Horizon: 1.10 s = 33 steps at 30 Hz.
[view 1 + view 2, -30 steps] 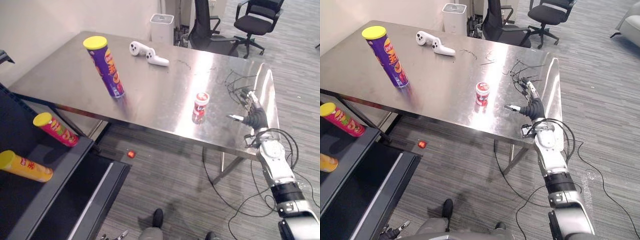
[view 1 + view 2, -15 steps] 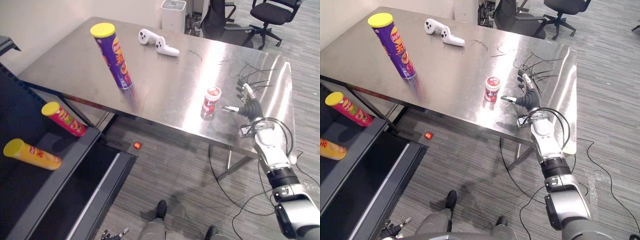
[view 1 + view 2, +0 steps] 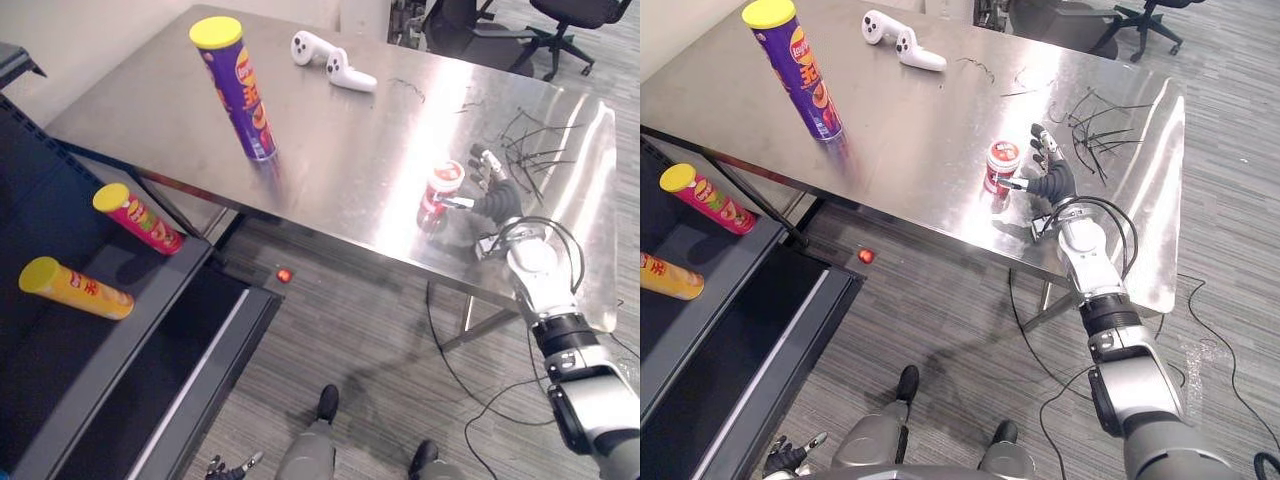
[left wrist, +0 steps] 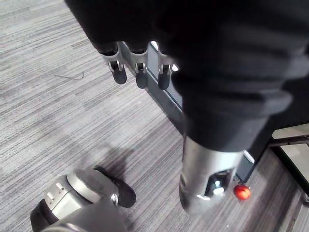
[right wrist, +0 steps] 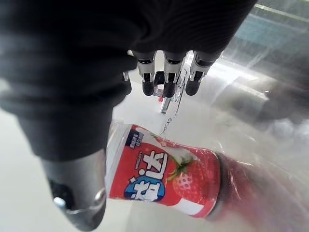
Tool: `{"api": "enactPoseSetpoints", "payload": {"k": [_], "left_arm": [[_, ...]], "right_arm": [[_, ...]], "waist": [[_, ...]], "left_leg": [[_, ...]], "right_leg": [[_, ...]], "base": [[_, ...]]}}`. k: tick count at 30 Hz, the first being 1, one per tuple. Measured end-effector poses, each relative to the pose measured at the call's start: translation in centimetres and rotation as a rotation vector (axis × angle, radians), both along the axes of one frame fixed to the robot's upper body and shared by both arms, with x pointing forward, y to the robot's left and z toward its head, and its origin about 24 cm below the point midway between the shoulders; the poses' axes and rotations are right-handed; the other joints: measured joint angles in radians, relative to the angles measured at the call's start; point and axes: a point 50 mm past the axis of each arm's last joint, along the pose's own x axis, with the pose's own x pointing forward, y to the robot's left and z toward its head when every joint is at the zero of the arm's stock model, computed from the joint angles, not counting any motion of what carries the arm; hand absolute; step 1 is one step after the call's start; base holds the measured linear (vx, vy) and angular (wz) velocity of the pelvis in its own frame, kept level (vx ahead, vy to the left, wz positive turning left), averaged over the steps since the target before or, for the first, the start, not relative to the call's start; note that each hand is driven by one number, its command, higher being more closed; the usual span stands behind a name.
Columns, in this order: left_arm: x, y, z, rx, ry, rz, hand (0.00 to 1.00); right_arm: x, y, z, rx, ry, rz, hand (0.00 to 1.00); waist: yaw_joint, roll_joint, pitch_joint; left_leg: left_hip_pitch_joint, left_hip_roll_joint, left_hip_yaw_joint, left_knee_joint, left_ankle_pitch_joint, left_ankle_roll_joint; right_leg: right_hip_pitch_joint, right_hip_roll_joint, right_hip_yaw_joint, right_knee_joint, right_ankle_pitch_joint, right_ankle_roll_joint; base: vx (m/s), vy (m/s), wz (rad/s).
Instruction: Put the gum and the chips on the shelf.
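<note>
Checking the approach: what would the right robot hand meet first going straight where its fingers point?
For the right robot hand the way looks free over bare table; the gum stands aside by its thumb. Depth unclear.

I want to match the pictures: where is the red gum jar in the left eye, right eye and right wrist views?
Left eye view: the gum jar stands right of centre, near the table's front edge.
Right eye view: just right of centre, in the upper half.
Right wrist view: very close, beside the thumb.
Shared landmark: the right hand, right next to the jar.
</note>
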Motion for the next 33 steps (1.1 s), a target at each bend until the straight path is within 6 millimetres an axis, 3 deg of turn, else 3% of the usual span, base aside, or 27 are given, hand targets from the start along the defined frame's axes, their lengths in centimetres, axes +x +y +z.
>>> {"api": "enactPoseSetpoints", "payload": {"k": [16, 17, 33], "left_arm": [[0.1, -0.2, 0.0, -0.003, 0.001, -0.012, 0.0], [0.1, -0.2, 0.0, -0.004, 0.001, -0.015, 0.0], [0.8, -0.3, 0.2, -0.003, -0.029, -0.028, 0.0]], "right_arm": [[0.7, 0.7, 0.7, -0.021, -0.001, 0.018, 0.0], [0.7, 0.8, 0.7, -0.022, 0.0, 0.02, 1.0], [0.7, 1.3, 1.3, -0.049, -0.015, 0.059, 1.0]], "waist": [[0.008, 0.005, 0.028], [0.009, 0.005, 0.028], [0.028, 0.003, 0.045]], "left_leg": [[-0.009, -0.002, -0.019, 0.0, 0.01, -0.001], [-0.01, -0.002, -0.02, 0.0, 0.01, -0.001], [-0.027, -0.002, -0.026, 0.0, 0.015, -0.003]], "right_leg": [[0.0, 0.0, -0.013, 0.005, -0.002, -0.002], [0.0, 0.0, -0.014, 0.005, -0.002, -0.002], [-0.016, 0.001, -0.019, 0.01, -0.002, -0.001]], "base": [[0.0, -0.001, 0.03], [0.0, 0.0, 0.0], [0.0, -0.001, 0.0]]}}
